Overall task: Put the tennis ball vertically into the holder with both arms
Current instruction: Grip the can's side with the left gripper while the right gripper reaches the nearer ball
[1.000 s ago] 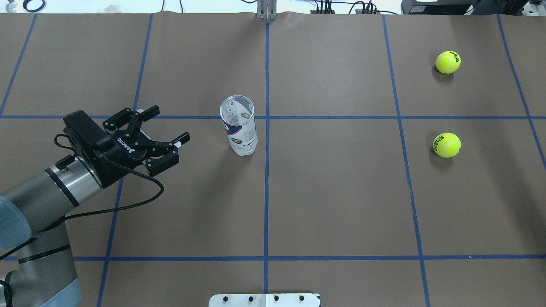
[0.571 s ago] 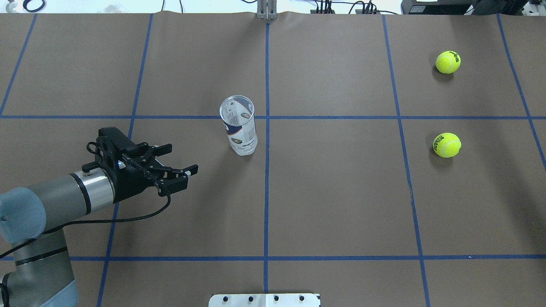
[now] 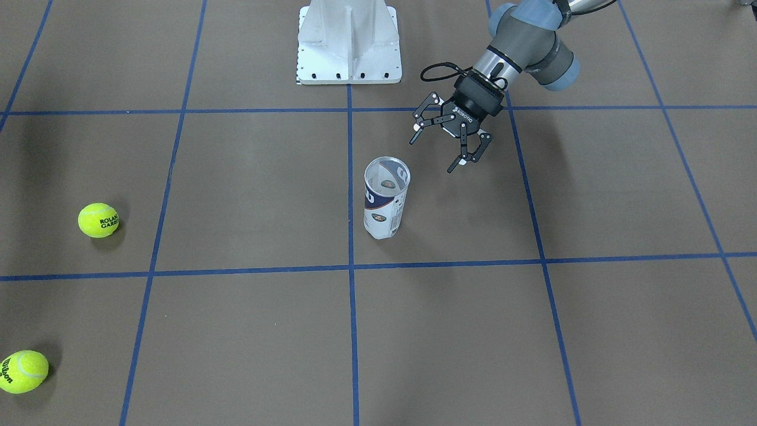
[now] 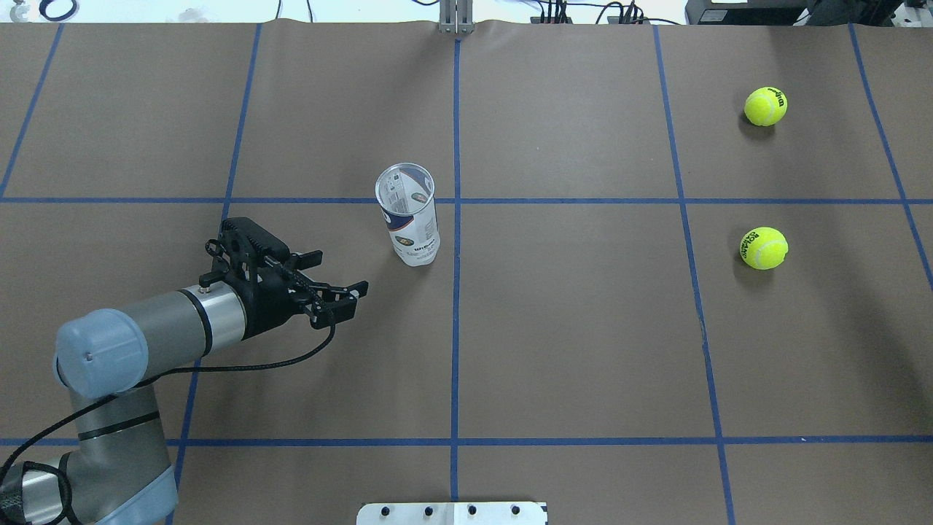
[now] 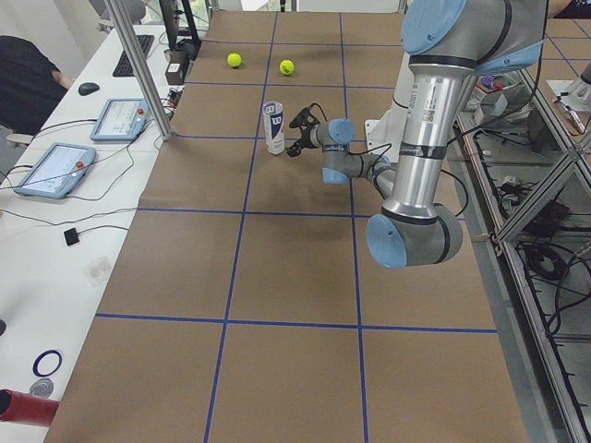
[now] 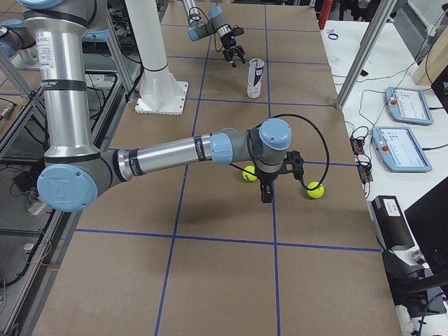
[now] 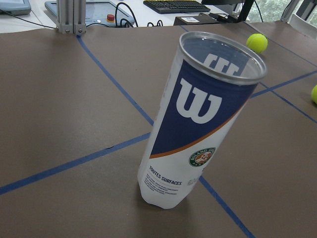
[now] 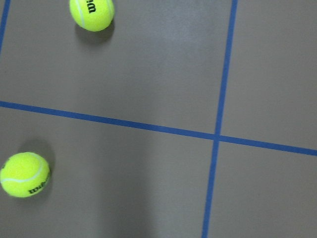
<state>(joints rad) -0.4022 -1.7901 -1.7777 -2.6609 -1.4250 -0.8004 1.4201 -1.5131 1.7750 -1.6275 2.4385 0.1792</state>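
Holder [image 4: 412, 219] stands upright on the brown table [image 4: 583, 343], mouth up, just on the robot's left of the centre blue tape line [image 4: 455, 328]; the white "W" on the navy label faces the left wrist camera, and you can see no ball inside it. Left gripper [image 3: 432, 155] hangs low beside the holder on the robot's side, its fingers spread wide and aimed toward the tube. It grips nothing, and there is a clear gap between the fingertips and the tube wall. Right gripper [image 6: 266, 192] shows only in the exterior right view, pointing down over the table between the two balls; you cannot tell from there how far it is open or whether it holds anything. Both tennis balls lie well apart from the holder on the robot's right: the near tennis ball [image 4: 764, 248], printed "Roland Garros", and the far tennis ball [image 4: 765, 106], printed "Wilson". The right wrist camera looks straight down on both, each resting on the paper with its own shadow.
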